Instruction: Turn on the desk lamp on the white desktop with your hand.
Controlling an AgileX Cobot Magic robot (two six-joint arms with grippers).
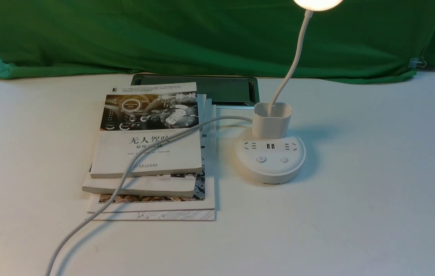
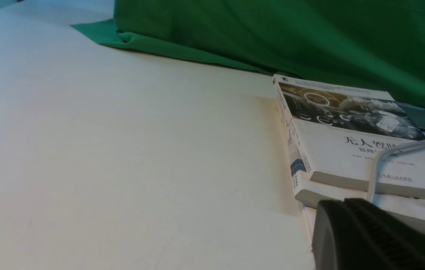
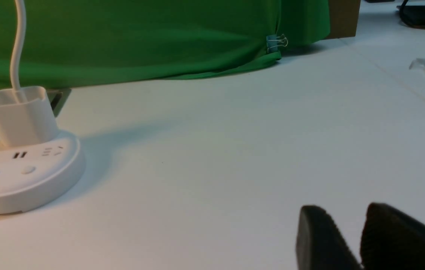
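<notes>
The desk lamp (image 1: 270, 159) stands on the white desktop (image 1: 355, 222) right of centre; its round head (image 1: 317, 3) glows at the top edge. Its puck base carries two buttons (image 1: 261, 159), sockets and USB ports, with the cup and gooseneck behind. The base also shows in the right wrist view (image 3: 21, 176). Neither gripper shows in the front view. My right gripper (image 3: 343, 210) hovers over bare desktop well away from the base, its fingertips slightly apart and empty. My left gripper (image 2: 341, 202) has its fingers together, empty, beside the books.
A stack of books (image 1: 148, 153) lies left of the lamp, with the lamp's white cable (image 1: 125, 176) running over it to the front edge. A dark hatch panel (image 1: 225, 90) and green cloth (image 1: 163, 38) lie behind. A binder clip (image 1: 417, 62) holds the cloth at right.
</notes>
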